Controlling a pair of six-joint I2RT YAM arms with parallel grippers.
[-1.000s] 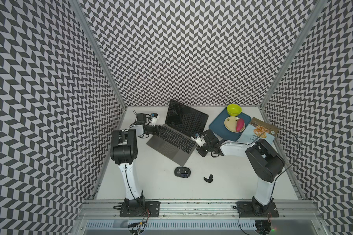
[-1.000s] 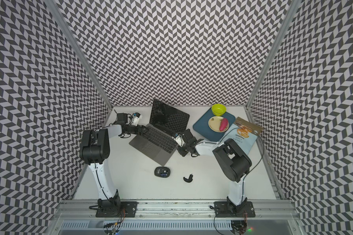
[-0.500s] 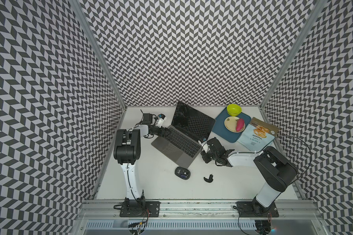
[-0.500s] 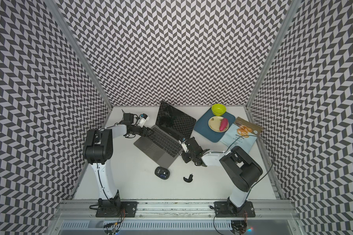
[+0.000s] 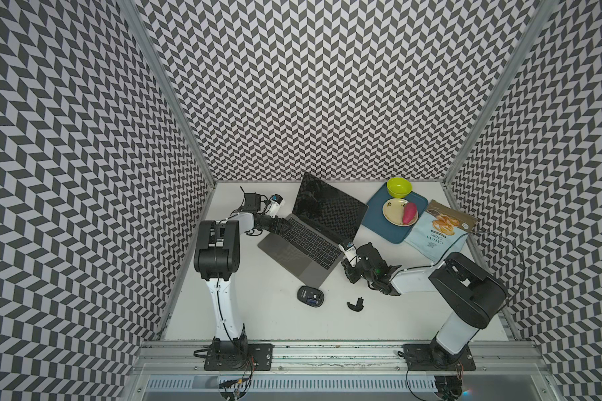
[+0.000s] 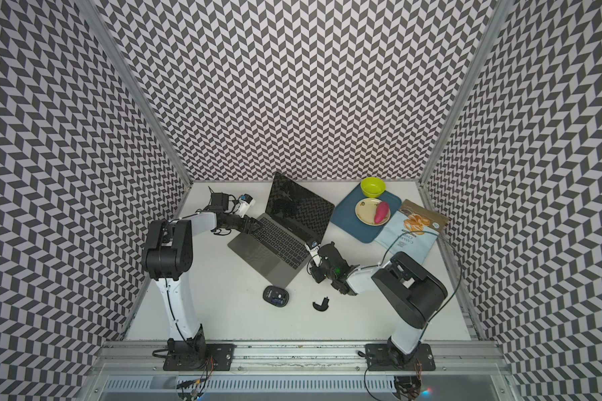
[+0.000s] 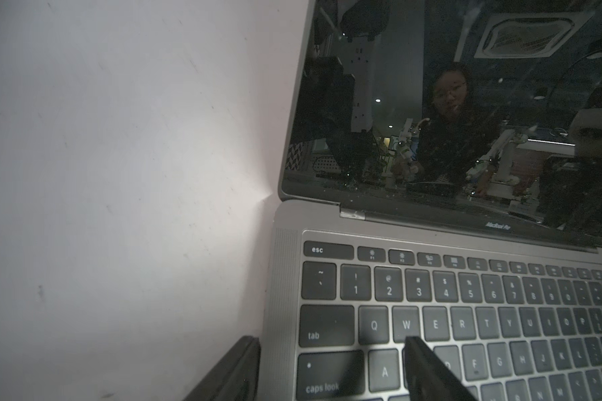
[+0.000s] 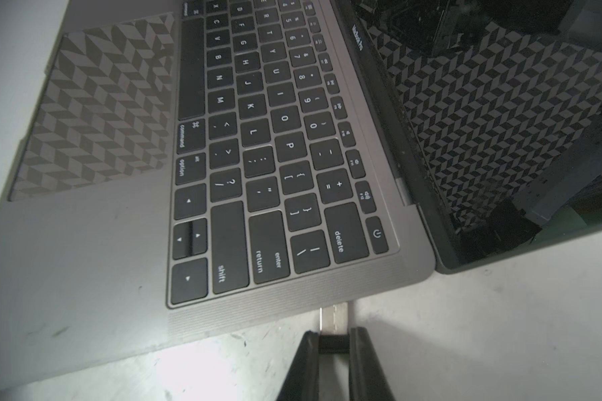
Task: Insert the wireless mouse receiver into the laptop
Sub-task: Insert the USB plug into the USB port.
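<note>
1. While my right jaws pinch shut on the black cap of the tiny wireless mouse receiver [image 8: 333, 326], its silver plug points at the right side edge of the slim dark-grey metal laptop [image 8: 84, 243], close to the corner by the delete and power keys.
2. The plug's tip meets that edge; whether it sits in a port I cannot tell.
3. My left jaws stand wide at the laptop's opposite side: one finger [image 7: 230, 371] hangs just outside the edge over the white surface [image 7: 101, 173], and the other is over the keys beside A.
4. Whether either finger touches the laptop I cannot tell.
5. In both top views the laptop stands open and slanted, its glossy black screen towards the back wall.
6. An oval black mouse [image 5: 310, 296] lies on the surface near the laptop's front corner, with a curved black cover piece [image 5: 356, 305] near it but apart.
7. Behind my right arm a dark-blue tray [image 5: 374, 218] carries a lime-green bowl [image 5: 399, 186] and a pale round plate [image 5: 393, 211]; a light-blue chips bag [image 5: 435, 239] lies beside it.
</note>
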